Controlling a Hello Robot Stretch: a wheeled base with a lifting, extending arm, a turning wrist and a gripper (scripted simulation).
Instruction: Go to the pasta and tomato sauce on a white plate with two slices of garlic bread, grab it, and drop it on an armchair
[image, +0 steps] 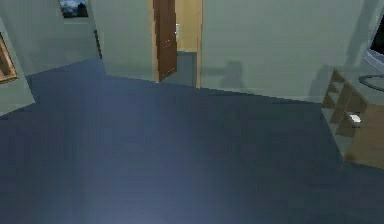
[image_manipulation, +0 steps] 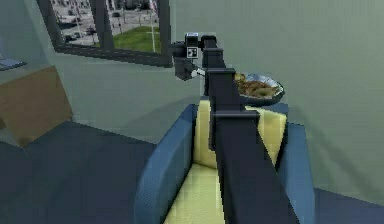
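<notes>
A white plate of food, brownish and yellow, shows just right of the dark arm bar, level with the top of a blue armchair's back. I cannot tell whether it rests on the chair or hangs clear of it. The armchair has a yellow seat and back cushion, and the arm reaches out over it. My gripper is the dark body just below the white marker squares, seen against the wall right of a window. Its far end is hard to make out, so I cannot tell whether it holds anything.
A window sits in the wall behind the armchair, and a wooden table stands to its left. In the forward view, blue floor leads to an open brown door. A low shelf unit stands at the right.
</notes>
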